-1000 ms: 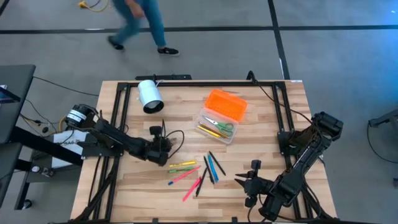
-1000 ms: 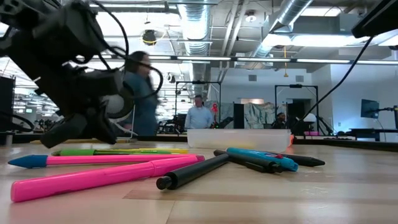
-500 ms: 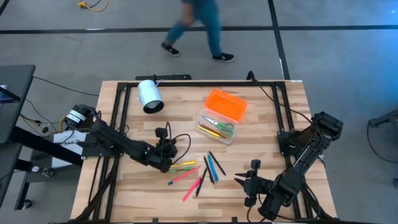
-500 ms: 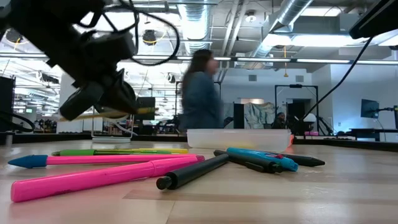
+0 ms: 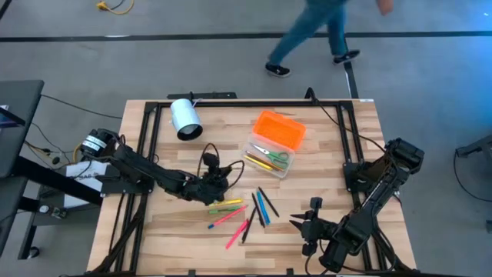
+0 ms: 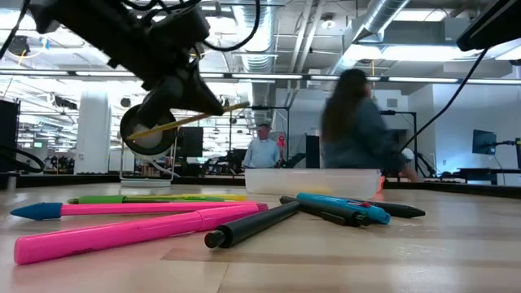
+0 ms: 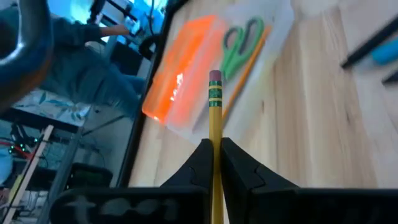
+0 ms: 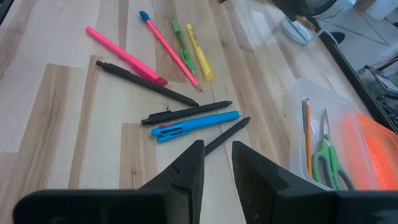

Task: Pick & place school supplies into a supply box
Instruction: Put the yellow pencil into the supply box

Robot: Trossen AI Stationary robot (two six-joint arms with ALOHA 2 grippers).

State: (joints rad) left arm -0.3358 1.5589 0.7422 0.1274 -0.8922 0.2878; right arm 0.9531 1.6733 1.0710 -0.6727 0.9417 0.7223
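Now, left end effector (image 7: 214,163): clenched on yellow pencil (image 7: 214,118), above counter (image 5: 330,146)
Right end effector (image 8: 216,163): fingers apart, near right corner

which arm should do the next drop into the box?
Left. Its gripper is shut on a pencil, lifted off the table and aimed at the box. The right gripper is open and empty at the table's near edge, farther away.
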